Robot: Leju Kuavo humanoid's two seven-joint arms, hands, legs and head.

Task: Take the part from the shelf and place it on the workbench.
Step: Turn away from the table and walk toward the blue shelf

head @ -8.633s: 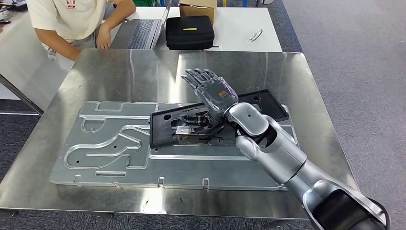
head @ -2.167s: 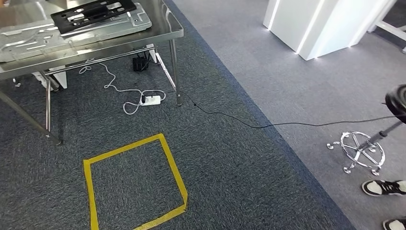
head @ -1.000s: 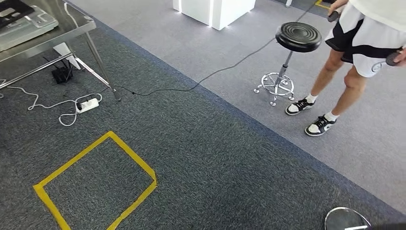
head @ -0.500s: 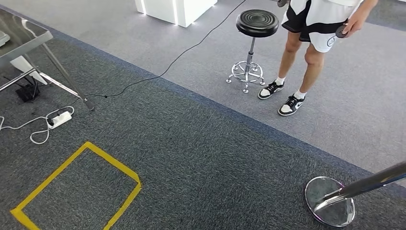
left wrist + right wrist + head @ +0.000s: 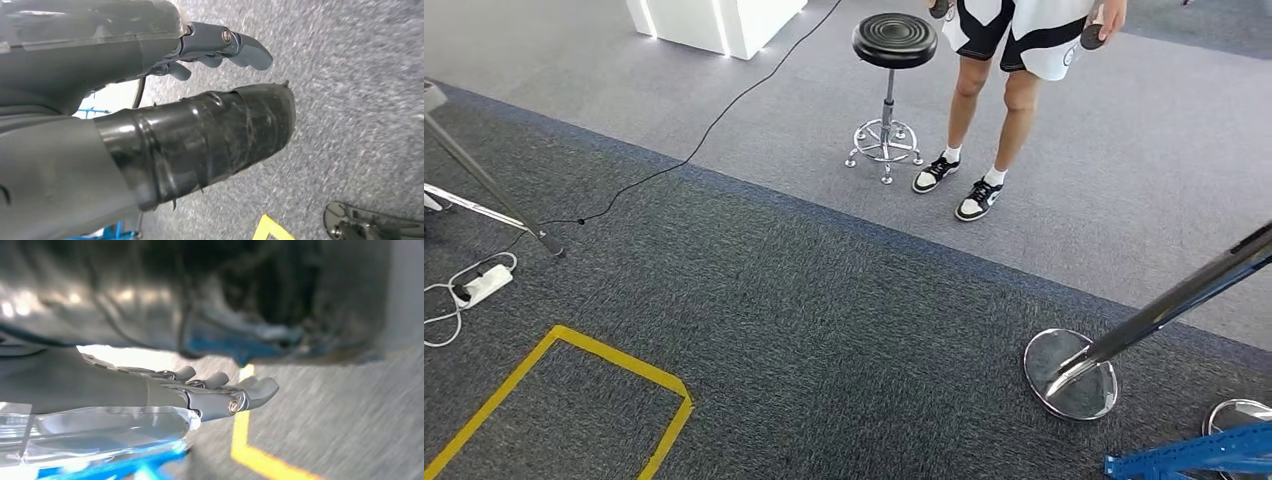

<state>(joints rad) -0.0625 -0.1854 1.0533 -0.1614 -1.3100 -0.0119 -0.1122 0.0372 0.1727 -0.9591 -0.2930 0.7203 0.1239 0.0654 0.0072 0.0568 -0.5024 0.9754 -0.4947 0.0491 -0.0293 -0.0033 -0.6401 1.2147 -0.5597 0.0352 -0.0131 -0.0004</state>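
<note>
1. Hanging over speckled grey carpet [image 5: 844,330], the left hand [image 5: 150,100] holds nothing, its dark fingers [image 5: 235,45] extended and its thick taped thumb apart.
2. Right hand [image 5: 165,390]: empty, metallic fingers [image 5: 250,390] stretched flat beside yellow floor tape [image 5: 245,440].
3. A person [image 5: 1014,60] stands by a round black stool [image 5: 894,40] on chrome feet.
4. The part cannot be made out.

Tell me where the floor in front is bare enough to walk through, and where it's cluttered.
Bare dark carpet runs through the middle, between the yellow tape outline and the chrome stand base. The lighter floor is bare between the black cable and the stool. Crowded: the power strip and table leg, the person beside the stool, and the blue frame.
</note>
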